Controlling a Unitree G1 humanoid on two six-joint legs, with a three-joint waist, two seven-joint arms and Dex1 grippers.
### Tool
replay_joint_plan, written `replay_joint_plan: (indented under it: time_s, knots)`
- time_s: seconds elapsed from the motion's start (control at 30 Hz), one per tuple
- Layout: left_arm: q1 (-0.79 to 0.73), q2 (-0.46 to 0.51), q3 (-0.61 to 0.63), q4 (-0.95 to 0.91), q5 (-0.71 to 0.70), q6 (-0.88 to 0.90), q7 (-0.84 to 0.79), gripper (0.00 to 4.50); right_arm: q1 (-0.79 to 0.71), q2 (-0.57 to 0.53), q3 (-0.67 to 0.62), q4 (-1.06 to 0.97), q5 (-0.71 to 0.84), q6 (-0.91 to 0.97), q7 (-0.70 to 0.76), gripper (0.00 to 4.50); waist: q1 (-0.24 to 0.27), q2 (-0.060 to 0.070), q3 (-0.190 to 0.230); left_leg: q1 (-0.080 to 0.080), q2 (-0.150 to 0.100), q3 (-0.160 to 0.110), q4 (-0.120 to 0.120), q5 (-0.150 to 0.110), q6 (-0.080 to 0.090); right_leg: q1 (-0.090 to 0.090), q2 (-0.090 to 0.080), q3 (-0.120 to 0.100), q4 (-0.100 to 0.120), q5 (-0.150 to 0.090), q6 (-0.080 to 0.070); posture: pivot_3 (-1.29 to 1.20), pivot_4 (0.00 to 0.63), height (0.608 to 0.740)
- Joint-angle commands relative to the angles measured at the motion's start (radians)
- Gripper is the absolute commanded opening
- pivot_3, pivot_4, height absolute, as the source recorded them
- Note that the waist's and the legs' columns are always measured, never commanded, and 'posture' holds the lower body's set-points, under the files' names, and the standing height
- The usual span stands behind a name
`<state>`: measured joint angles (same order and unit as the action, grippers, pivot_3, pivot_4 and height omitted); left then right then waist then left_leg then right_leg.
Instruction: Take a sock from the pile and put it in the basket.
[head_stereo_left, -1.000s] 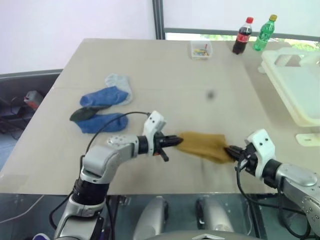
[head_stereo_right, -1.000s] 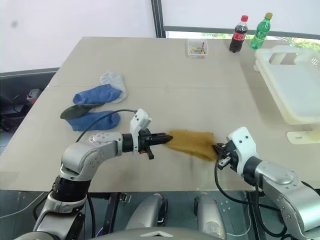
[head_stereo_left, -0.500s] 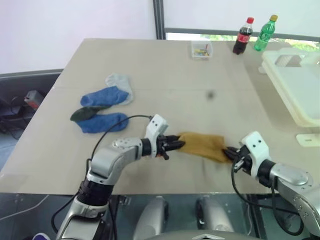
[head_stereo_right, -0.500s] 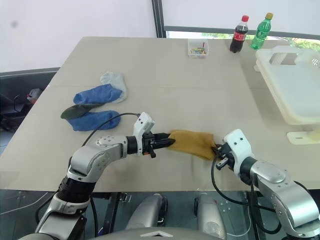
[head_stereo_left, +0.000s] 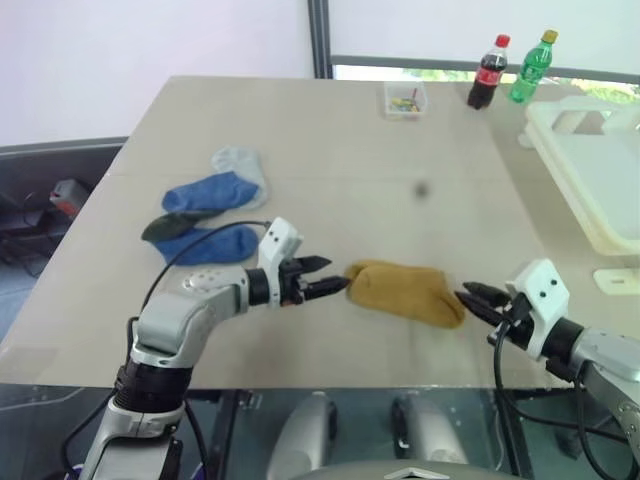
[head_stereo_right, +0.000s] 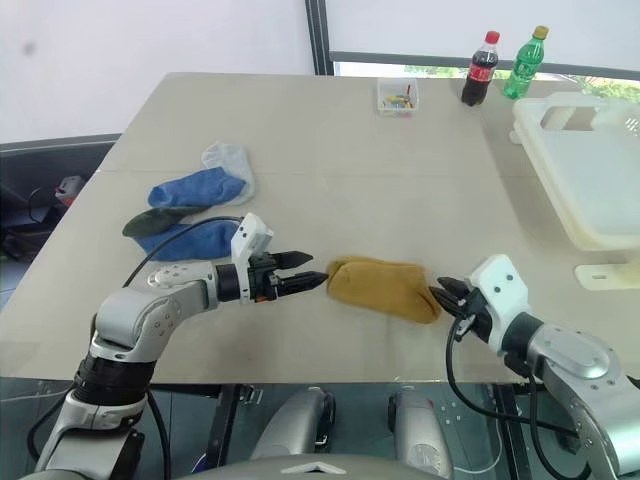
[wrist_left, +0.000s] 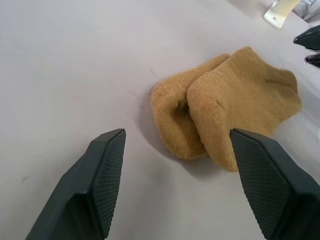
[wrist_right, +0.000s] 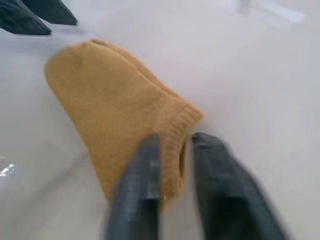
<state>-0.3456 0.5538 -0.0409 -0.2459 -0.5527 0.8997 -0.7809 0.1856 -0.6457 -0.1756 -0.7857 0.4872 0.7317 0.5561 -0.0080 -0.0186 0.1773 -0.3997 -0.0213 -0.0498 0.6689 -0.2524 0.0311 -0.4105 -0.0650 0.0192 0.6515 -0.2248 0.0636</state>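
A mustard-yellow sock lies folded on the table near its front edge, apart from the pile. My left gripper hovers just left of the sock's toe end, open, with nothing between its fingers. At the sock's other end, my right gripper is nearly shut beside the sock's cuff, low over the table. The pile of blue, grey and dark socks lies at the left. The cream-white basket stands at the far right edge of the table.
A small clear box, a cola bottle and a green bottle stand along the back edge. A small white piece lies at the right, in front of the basket. The table's front edge runs just below both grippers.
My left gripper has opened, let go of the sock and drawn back to the left. The sock, before stretched between both grippers, now lies slack and folded. The right gripper has turned slightly.
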Motion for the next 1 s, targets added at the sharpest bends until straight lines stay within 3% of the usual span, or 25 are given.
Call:
replay_joint_plan:
  time_s: [0.03,0.33,0.67,1.0]
  knots:
    - [-0.039,-0.001,-0.003,0.029,-0.008,0.007,-0.01,3.55,-0.04,0.002,0.048,0.007,-0.009,-0.054,0.023,0.12,-0.001,0.0,0.0,0.0,0.0,0.0,0.0,0.0,0.0,0.0,0.0,0.0,0.0,0.0,0.0,0.0,0.15,0.74]
    - [-0.126,-0.074,-0.077,0.188,-0.023,0.082,-0.057,3.55,-0.112,0.006,0.269,0.32,-0.199,-0.232,0.08,0.12,0.002,0.0,0.0,0.0,-0.001,0.0,0.0,0.0,0.0,0.0,0.0,0.0,0.0,0.0,0.0,0.0,0.15,0.74]
    - [-0.173,-0.054,-0.109,0.222,-0.087,0.18,-0.18,3.55,-0.139,0.03,0.292,0.364,-0.226,-0.254,0.088,0.12,-0.004,-0.001,-0.001,0.001,-0.001,0.0,0.0,0.0,0.0,0.0,0.0,0.0,0.001,0.0,0.0,0.0,0.15,0.74]
    - [-0.273,-0.154,-0.139,0.257,-0.153,0.234,-0.235,3.55,-0.125,0.046,0.245,0.296,-0.195,-0.206,0.065,0.12,-0.003,-0.001,-0.001,0.001,-0.001,0.0,0.0,0.0,0.0,0.0,0.0,0.0,0.001,0.0,0.0,0.0,0.15,0.74]
